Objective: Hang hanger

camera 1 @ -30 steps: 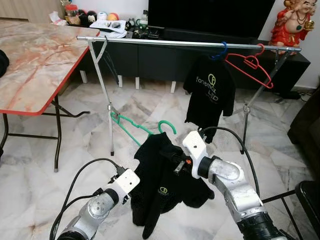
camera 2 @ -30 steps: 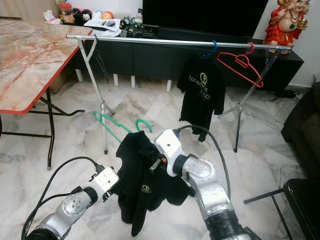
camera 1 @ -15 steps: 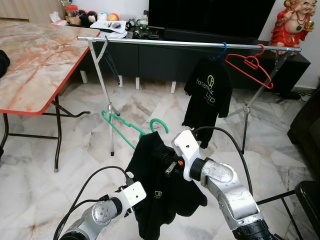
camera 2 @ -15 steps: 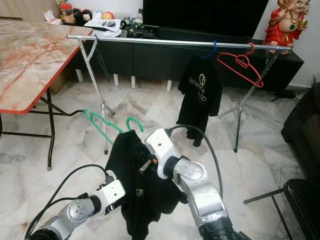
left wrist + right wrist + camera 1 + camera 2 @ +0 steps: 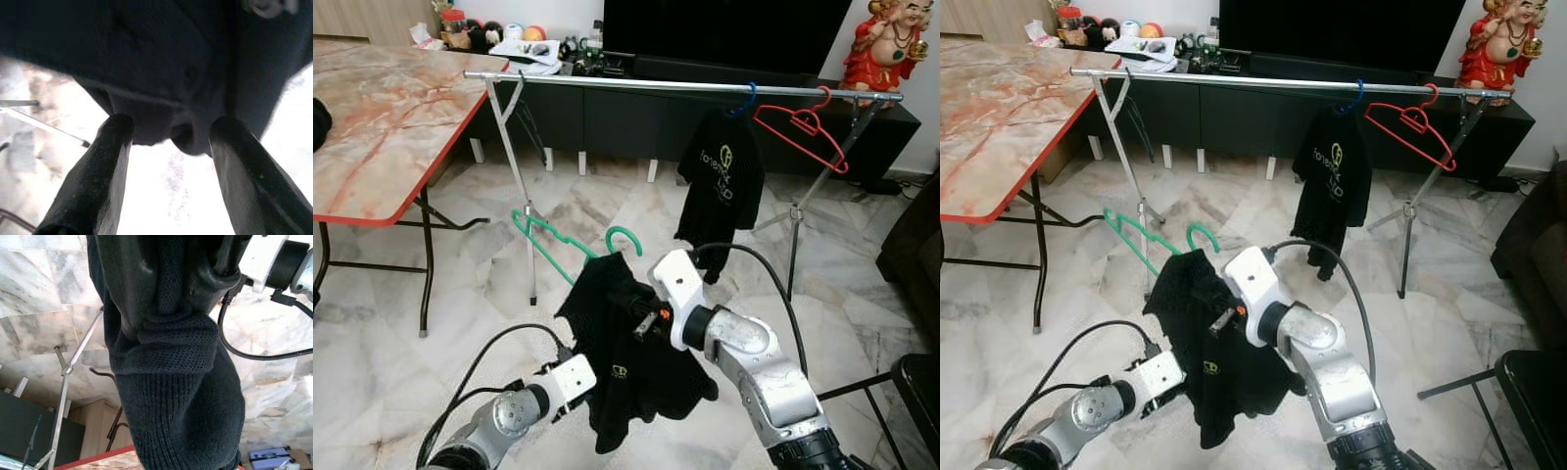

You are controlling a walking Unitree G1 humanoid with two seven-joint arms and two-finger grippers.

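Red-edged marble-topped table [image 5: 382,117]: stood at your far left, well clear of the work.
Left gripper [image 5: 171,142]: your two black fingers stood apart, just under the hem of the black shirt [image 5: 626,372], holding nothing.
Green plastic hanger [image 5: 563,250]: it carried that shirt, its hook [image 5: 625,238] pointing up, its long axis slanting down towards your right.
Right gripper [image 5: 641,313]: you had it clamped on the shirt's bunched cloth just below the hook (the nearer arm for the lift).
Silver clothes rail [image 5: 685,88]: it lay well above and beyond the hook; bare bar stretched left of the hung black T-shirt [image 5: 720,186].
Red wire hanger [image 5: 803,132]: it hung near the rail's right end, apart from your likely spot.
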